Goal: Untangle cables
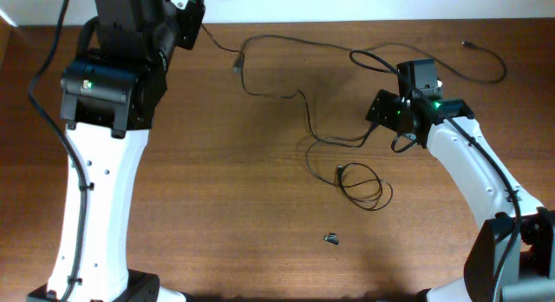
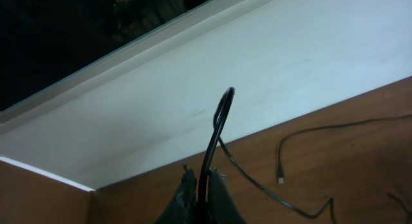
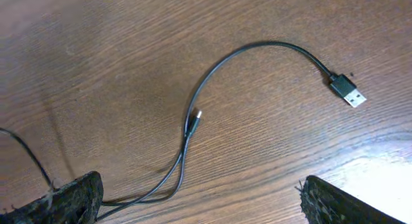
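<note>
My left pincer (image 2: 199, 197) is clamped tight on a black cable (image 2: 212, 137), whose loop stands up above my fingers by the far edge of the worktop (image 1: 217, 180). My right pincer (image 3: 199, 190) gapes wide and grips nothing, low over a cable whose USB plug (image 3: 347, 93) lies flat. The other cables (image 1: 286, 39) trail over the wood between my arms, one curled in a loose coil (image 1: 380, 182)

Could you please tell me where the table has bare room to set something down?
The brown wooden table is bare between the white left arm and the thin black cables. It is crowded along the top and around the coiled loop.
</note>
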